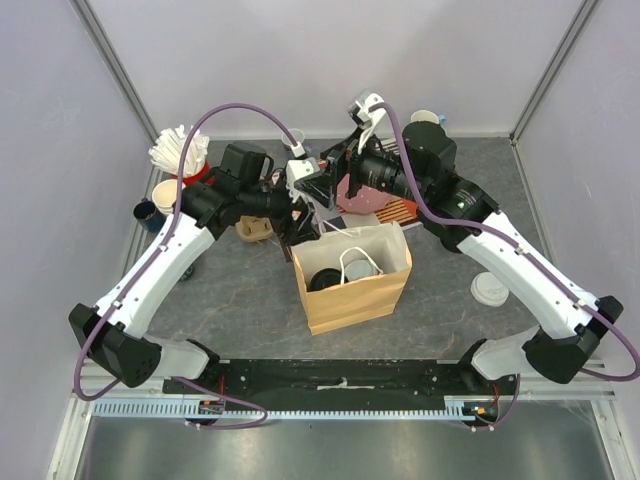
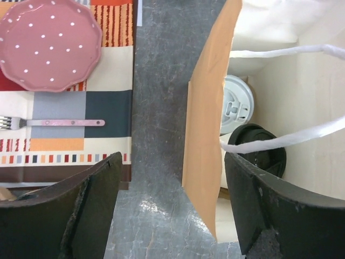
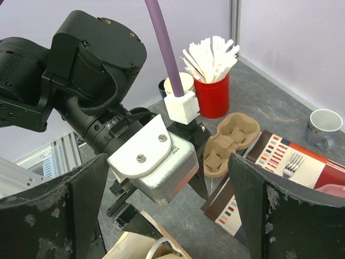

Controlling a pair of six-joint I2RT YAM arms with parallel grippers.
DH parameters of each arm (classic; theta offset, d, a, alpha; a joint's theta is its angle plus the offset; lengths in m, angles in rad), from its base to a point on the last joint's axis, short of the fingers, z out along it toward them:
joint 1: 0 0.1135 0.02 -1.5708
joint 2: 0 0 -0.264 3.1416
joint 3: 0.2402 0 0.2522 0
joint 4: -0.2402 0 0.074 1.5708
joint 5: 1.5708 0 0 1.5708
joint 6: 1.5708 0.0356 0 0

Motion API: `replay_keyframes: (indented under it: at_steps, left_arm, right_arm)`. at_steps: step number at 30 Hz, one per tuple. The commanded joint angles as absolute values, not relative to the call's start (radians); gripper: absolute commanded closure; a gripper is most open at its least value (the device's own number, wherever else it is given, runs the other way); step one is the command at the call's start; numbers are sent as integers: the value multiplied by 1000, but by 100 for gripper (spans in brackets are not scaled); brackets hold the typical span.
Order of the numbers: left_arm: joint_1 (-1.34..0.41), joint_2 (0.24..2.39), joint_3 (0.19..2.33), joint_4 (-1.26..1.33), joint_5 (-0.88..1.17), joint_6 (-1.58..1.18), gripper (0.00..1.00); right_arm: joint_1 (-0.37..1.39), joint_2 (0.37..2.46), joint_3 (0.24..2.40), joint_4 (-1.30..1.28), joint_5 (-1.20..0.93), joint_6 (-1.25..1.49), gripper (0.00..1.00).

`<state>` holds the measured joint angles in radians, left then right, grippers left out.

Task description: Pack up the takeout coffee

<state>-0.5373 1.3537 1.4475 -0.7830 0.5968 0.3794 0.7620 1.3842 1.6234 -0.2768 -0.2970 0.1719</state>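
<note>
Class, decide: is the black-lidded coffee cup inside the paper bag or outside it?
Inside. The black lid shows between the walls of the paper bag, beside a white lid.

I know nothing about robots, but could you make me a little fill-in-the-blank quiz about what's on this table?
In the paper bag, beside the white cup lid sits a second cup lid coloured ___.
The fork lies beside a dotted plate coloured ___.
The pot holding white sticks is ___.
Missing words: black, pink, red.
</note>
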Motion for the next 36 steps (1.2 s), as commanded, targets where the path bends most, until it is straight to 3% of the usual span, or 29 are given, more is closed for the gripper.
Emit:
replay_keyframes:
  at_steps: [1,24,36]
  left_arm:
    - [-531,1301,1493,-758,583,383,17]
    - [-454,1227,1531,-695,575,238,16]
    - [-258,1226,1531,-580,594,9,19]
  right_arm:
    - [726,1414,1677,-215,-348,184,2]
    - [686,1672,1825,-181,-393,219,2]
    - [601,1732,1841,-181,-235,302,2]
